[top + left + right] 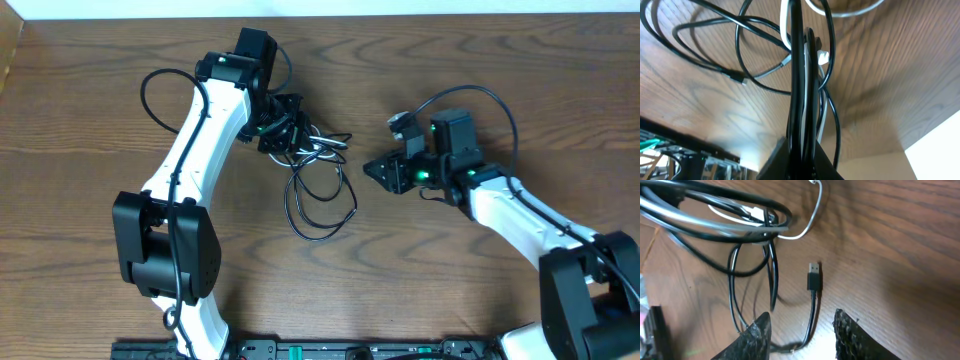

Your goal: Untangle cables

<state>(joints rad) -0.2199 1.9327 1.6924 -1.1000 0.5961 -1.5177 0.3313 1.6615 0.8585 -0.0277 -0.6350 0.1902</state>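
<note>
At the left gripper [283,128], fingers pressed together pinch the cables [318,185] near their knot, anchoring it, I'd judge, while loops spill nearward across the table [480,60]. To the right, the right gripper [805,340] hangs spread and empty, lined up on a black USB plug [813,276].

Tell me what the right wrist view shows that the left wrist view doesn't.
Only the right wrist: the right gripper open. Only the left wrist: the left gripper shut on the thin black and white cables. Both: loops of those cables over the wood grain.
</note>
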